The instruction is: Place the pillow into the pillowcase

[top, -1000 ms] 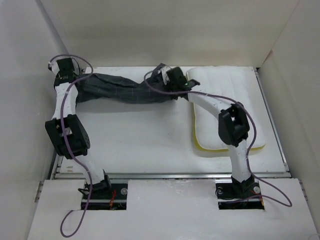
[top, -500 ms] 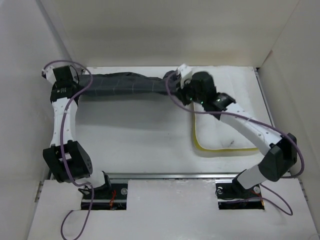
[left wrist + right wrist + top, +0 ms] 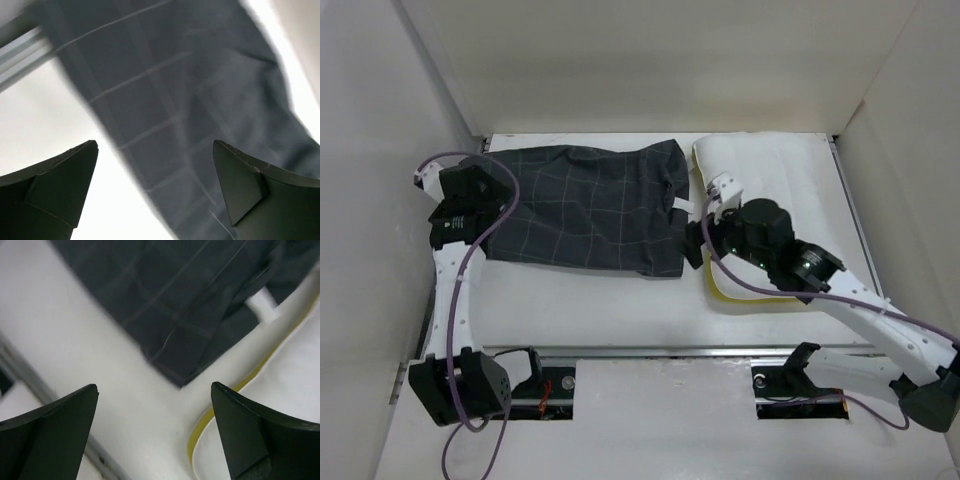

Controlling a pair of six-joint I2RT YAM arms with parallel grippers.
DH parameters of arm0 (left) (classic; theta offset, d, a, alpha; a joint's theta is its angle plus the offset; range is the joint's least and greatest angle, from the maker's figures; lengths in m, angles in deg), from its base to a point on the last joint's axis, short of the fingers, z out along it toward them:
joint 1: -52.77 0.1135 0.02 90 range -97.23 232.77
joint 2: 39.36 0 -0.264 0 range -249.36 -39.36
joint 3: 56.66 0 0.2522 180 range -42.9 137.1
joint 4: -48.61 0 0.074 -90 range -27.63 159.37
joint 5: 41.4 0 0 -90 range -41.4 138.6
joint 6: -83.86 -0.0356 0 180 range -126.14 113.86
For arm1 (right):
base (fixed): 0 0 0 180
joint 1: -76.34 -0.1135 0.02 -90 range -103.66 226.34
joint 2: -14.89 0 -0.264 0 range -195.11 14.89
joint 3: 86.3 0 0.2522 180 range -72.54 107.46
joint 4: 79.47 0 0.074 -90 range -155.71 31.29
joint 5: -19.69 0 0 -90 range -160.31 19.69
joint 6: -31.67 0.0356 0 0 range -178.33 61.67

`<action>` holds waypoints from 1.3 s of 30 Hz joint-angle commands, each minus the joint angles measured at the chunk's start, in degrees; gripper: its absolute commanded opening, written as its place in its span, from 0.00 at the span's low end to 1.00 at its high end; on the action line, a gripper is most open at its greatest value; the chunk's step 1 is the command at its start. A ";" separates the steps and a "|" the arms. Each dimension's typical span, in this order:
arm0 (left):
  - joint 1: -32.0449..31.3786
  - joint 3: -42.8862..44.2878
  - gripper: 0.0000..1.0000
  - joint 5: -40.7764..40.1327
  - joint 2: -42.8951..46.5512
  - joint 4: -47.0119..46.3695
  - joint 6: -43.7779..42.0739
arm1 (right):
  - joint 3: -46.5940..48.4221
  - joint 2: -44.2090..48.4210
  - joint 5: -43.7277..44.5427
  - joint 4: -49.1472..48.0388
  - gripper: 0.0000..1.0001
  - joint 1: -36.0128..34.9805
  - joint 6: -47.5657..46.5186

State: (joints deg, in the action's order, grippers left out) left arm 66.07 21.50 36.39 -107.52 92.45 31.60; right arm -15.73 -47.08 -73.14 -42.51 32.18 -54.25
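At the far left, the left arm (image 3: 448,300) rises along the table's (image 3: 600,310) side, a purple cable (image 3: 485,235) looping beside it. The left gripper (image 3: 155,145) hangs above the left end of the pillowcase (image 3: 590,205). In the left wrist view its dark fingers (image 3: 60,185) are spread wide with nothing between them, only blurred checked cloth and bare tabletop below. The pillowcase lies spread out flat across the back left of the table, dark grey with a thin light grid. A small white tag (image 3: 682,205) shows at its right edge. That edge lies just beside the pillow's (image 3: 770,165) left side; whether the two touch cannot be told. The right gripper (image 3: 154,387) hovers over the pillowcase's near right corner (image 3: 180,382). Its fingers (image 3: 250,435) are also wide apart and hold nothing. The pillow rests on the right half of the table, entirely outside the pillowcase. Its yellow edge (image 3: 740,298) shows along the near and left sides. The right arm (image 3: 860,300) crosses above its near part.
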 commanded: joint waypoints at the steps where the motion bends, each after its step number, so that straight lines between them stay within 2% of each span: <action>1: -5.90 1.42 1.00 5.34 2.95 -8.63 -5.12 | 4.26 2.47 18.52 -7.64 1.00 0.30 6.55; 4: -16.26 7.03 1.00 3.87 -2.48 -9.34 -7.93 | 9.42 0.90 25.40 -6.07 1.00 2.66 7.53; 7: -27.69 16.26 1.00 -1.06 -13.02 -6.98 -9.69 | 13.57 -3.49 25.42 -2.20 1.00 7.66 10.94; 9: -32.00 21.00 1.00 -0.54 -19.17 -6.36 -12.06 | 17.00 -7.34 24.02 0.08 1.00 11.80 14.45; 10: -35.67 26.07 0.98 0.86 -25.47 -4.88 -12.85 | 18.14 -8.76 23.14 1.05 1.00 14.08 15.34; 12: -38.77 31.02 0.92 3.75 -31.74 -3.29 -14.26 | 22.10 -12.88 19.89 4.98 1.00 21.55 16.66; 14: -42.82 38.03 0.87 3.16 -40.27 -0.66 -15.94 | 25.25 -15.62 16.65 8.24 1.00 27.95 16.67; 15: -43.70 40.08 0.84 3.15 -42.82 0.31 -15.94 | 25.97 -16.94 16.63 8.96 1.00 29.73 16.67; 16: -44.49 42.19 0.76 2.63 -45.28 1.28 -15.94 | 25.98 -19.13 16.63 8.97 1.00 31.14 16.67; 18: -46.43 47.91 0.72 3.68 -51.70 4.08 -16.99 | 27.20 -21.07 15.85 9.58 1.00 34.73 16.67; 21: -48.27 52.48 0.72 2.63 -57.51 5.94 -16.99 | 27.73 -24.85 13.12 9.58 1.00 38.70 16.14; 26: -48.90 57.41 0.72 4.38 -63.40 6.48 -16.38 | 30.02 -31.96 13.11 9.58 1.00 39.94 13.95; 29: -49.42 58.73 0.72 3.51 -65.87 7.35 -15.86 | 31.24 -33.91 13.11 8.80 1.00 39.94 12.54; 32: -49.42 59.35 0.62 -0.26 -67.19 10.34 -15.24 | 33.35 -35.23 14.16 7.39 1.00 39.94 12.54; 33: -49.42 58.74 0.56 -1.14 -67.19 10.34 -15.24 | 33.97 -36.62 14.69 6.60 1.00 39.94 11.93; 39: -50.04 54.87 0.60 0.17 -67.19 10.34 -15.94 | 41.17 -41.82 16.10 7.12 1.00 39.94 10.69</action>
State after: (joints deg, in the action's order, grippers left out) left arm 16.58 77.78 37.40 -175.19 100.91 16.16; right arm 20.53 -87.71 -58.59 -33.31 72.18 -42.30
